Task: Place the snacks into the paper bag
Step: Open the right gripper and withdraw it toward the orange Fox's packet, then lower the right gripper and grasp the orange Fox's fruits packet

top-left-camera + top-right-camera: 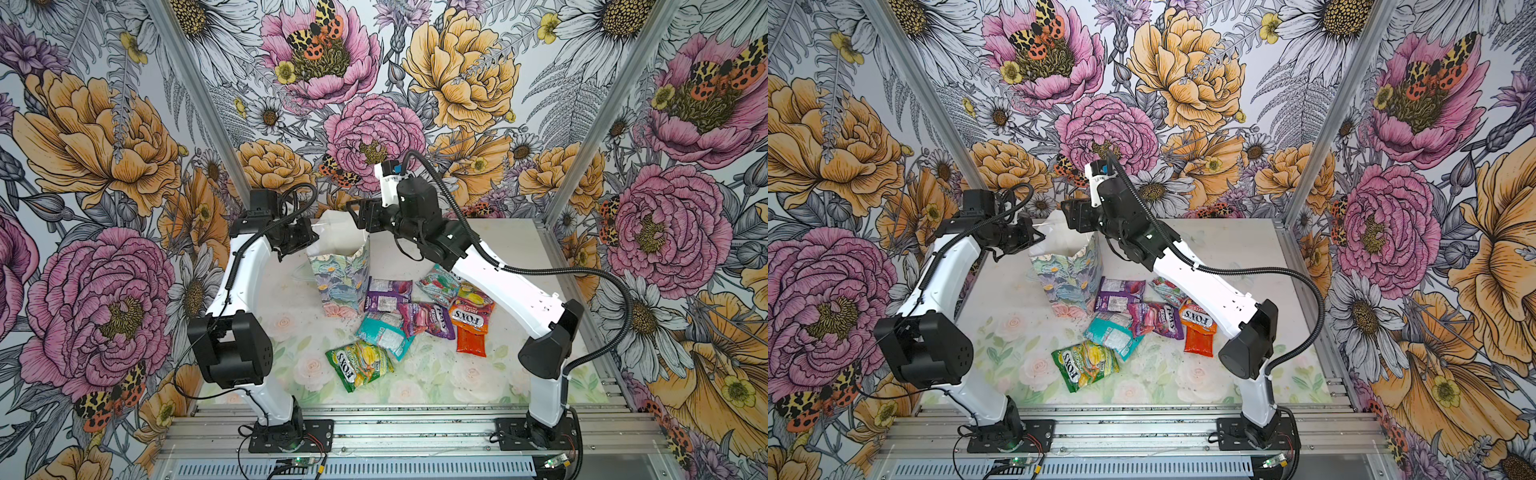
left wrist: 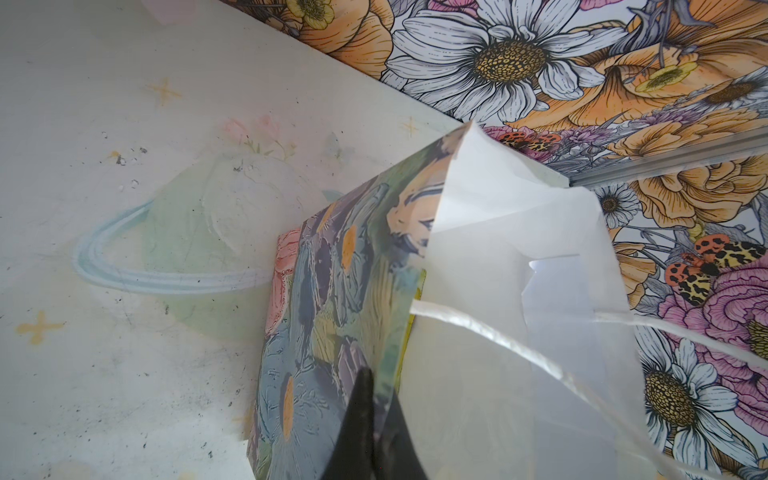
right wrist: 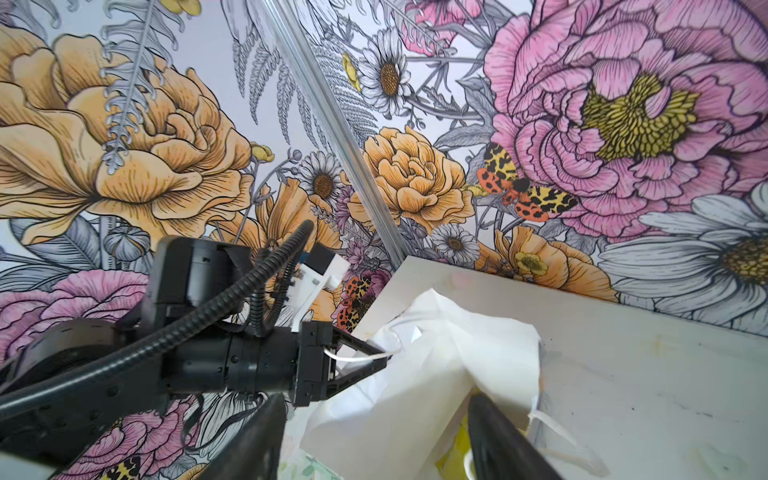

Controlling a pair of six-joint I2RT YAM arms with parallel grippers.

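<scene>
Several snacks lie on the table (image 1: 478, 374) in a loose pile just beside the paper bag (image 1: 340, 282). The purple packet (image 1: 388, 295) is nearest its wall, and the green packet (image 1: 359, 365) lies farthest forward. The bag stands upright near the back of the table with its mouth open.

1. Left hand (image 2: 366, 386): closed, pinching the bag's rim on the left side. Judged function: to steady the bag and hold the mouth open. Maintain this grip throughout loading and do not pull sideways, as the thin paper wall may fold or the bag may tip.

2. Right hand (image 3: 374, 428): poised over the bag mouth with its jaws wide apart and nothing between them. A yellow packet (image 3: 459, 453) shows inside the bag below it, so this deposit appears complete.

3. Withdraw the right hand straight upward until both fingers clear the rim. A white cord handle (image 3: 552, 432) lies close to one finger, so a sideways exit risks snagging it and dragging the bag.

4. Once clear, swing toward the pile. The purple packet is the likely easiest next pick. Grip a packet across its body, because crinkly film slips at the edges.
</scene>
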